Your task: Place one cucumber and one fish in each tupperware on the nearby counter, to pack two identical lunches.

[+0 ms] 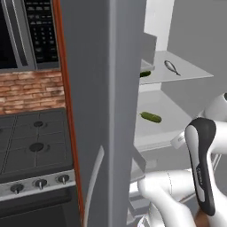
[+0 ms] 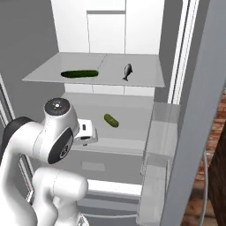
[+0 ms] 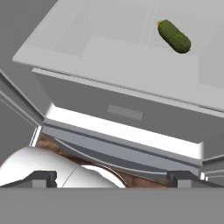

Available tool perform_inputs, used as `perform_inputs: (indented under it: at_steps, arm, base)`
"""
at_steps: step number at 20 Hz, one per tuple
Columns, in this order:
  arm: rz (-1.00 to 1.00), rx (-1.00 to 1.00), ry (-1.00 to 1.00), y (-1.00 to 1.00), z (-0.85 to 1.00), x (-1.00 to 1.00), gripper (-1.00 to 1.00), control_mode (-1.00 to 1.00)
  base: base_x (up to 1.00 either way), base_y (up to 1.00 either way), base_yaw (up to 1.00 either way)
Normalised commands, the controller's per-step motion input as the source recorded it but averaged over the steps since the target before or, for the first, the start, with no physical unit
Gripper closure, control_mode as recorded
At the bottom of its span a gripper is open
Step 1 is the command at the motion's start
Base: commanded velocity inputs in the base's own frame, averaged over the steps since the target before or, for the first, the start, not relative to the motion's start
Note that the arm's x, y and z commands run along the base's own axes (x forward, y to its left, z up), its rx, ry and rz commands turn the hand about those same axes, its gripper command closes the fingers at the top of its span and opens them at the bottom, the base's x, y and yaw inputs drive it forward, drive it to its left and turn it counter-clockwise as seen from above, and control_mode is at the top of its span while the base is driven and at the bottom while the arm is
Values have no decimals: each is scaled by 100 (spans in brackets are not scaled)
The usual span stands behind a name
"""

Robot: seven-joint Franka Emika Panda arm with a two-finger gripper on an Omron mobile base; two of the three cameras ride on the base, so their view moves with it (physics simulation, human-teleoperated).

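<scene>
Inside the open fridge, a short cucumber [image 3: 174,36] lies on the lower shelf [image 3: 109,52] while the robot's fingers [image 3: 41,177], spread wide and empty, hang below it; it looks firm, smooth and likely to roll, best pinched across its middle.

A long dark green cucumber [image 2: 79,73] lies flat on the upper fridge shelf [image 2: 141,81], with a small grey fish [image 2: 127,71] well apart at its 3 o'clock. A shorter, stubby cucumber [image 2: 111,120] lies on the lower shelf [image 2: 128,132], angled toward 10 o'clock.
</scene>
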Motion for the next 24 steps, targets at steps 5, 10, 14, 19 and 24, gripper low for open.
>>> perform_inputs:
  at_steps: [5,10,14,19,24]
  arm:
    - [0,0,0,0,0,0,-100,100]
    - [0,0,0,0,0,0,-100,100]
    - [0,0,0,0,0,0,-100,100]
    - [1,0,0,0,-1,14,-100,-100]
    - [0,0,-6,0,0,24,-100,-100]
  base:
    - [53,-42,19]
    - [55,-15,17]
    - [52,-1,9]
    - [15,0,2]
    - [0,0,0]
